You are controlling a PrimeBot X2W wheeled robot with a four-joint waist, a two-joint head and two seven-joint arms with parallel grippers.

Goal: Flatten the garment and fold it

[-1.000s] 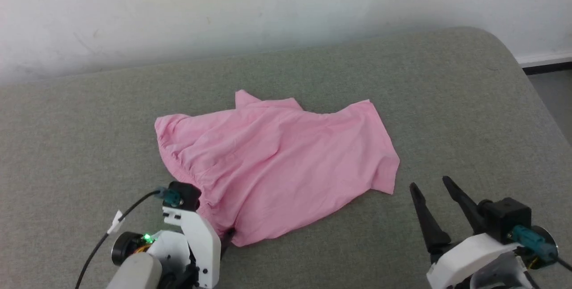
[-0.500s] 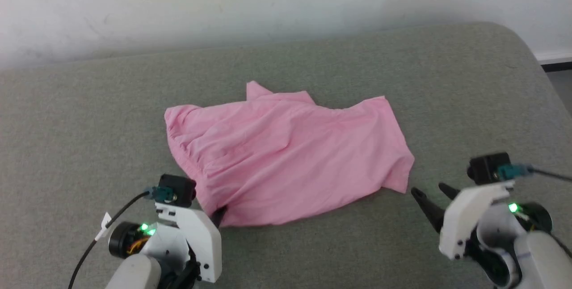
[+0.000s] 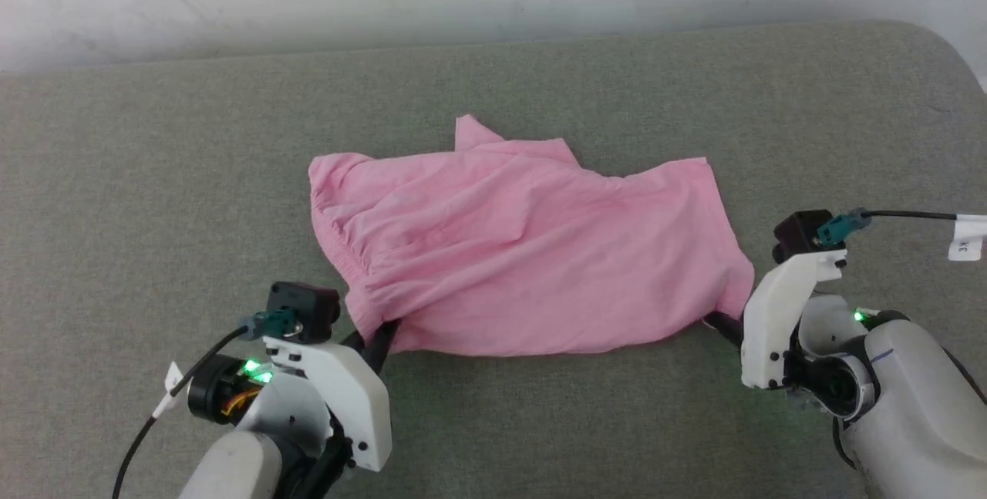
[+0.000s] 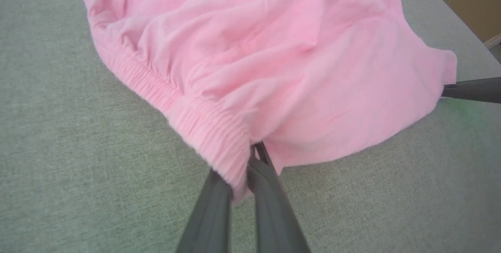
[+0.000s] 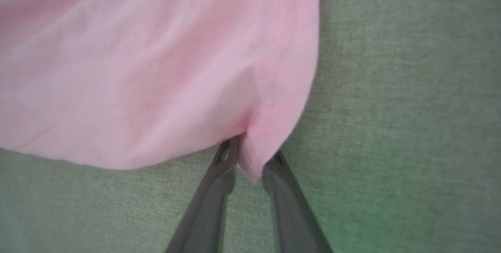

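The left gripper (image 4: 254, 155) was clamped tight on the near waistband end of the garment (image 3: 524, 252). The right gripper (image 5: 253, 152) straddled its near hem corner, jaws partly apart, and whether they pinched it was unclear. Between and beyond them the garment lay spread on the grey cushion (image 3: 154, 175).

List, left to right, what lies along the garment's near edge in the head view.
left tool, pinching the waistband end → garment → right tool, at the garment's right corner
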